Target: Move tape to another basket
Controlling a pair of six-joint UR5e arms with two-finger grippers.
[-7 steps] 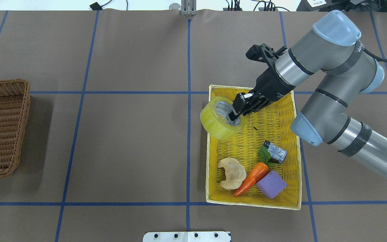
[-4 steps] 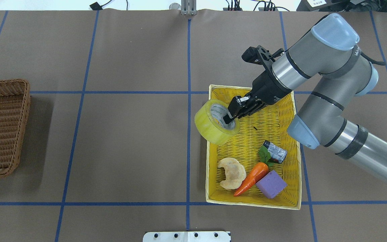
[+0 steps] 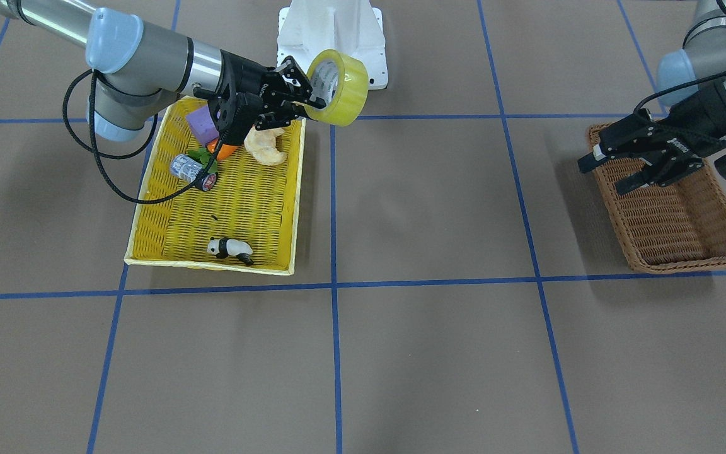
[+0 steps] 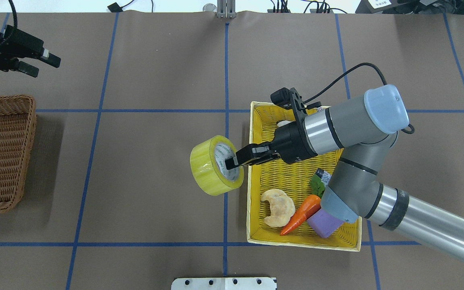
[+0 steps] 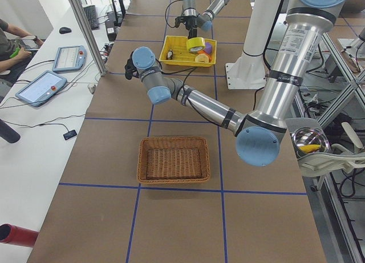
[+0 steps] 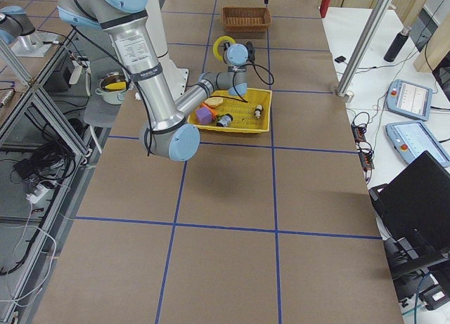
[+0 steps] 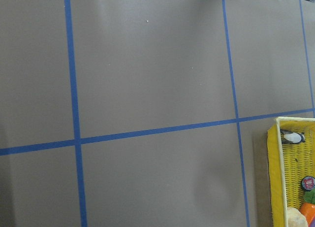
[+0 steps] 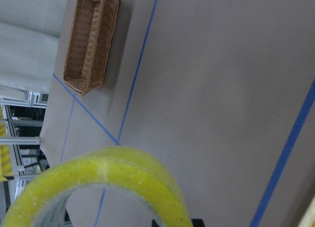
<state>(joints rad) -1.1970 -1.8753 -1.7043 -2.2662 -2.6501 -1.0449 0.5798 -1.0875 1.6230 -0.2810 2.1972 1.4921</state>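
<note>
The yellowish tape roll [image 4: 207,169] hangs in the air just left of the yellow basket's rim, over the bare table. My right gripper [image 4: 232,162] is shut on the roll's wall, with one finger inside the core; it shows in the front view [image 3: 308,101] too, holding the tape [image 3: 345,88]. The roll's edge fills the bottom of the right wrist view [image 8: 113,173]. The brown wicker basket [image 4: 28,133] stands empty at the far left edge. My left gripper [image 4: 43,67] is open and empty, hovering beyond the basket's far end [image 3: 602,176].
The yellow basket [image 4: 251,201] holds a carrot [image 4: 302,211], a purple block [image 4: 325,223], a bread piece [image 4: 278,207], a small cylinder [image 3: 188,169] and a panda figure [image 3: 229,248]. A white mount [image 4: 224,283] sits at the near table edge.
My right gripper has carried the tape left and toward the robot, out past the yellow basket's rim. My left gripper has come into view at the top left.
</note>
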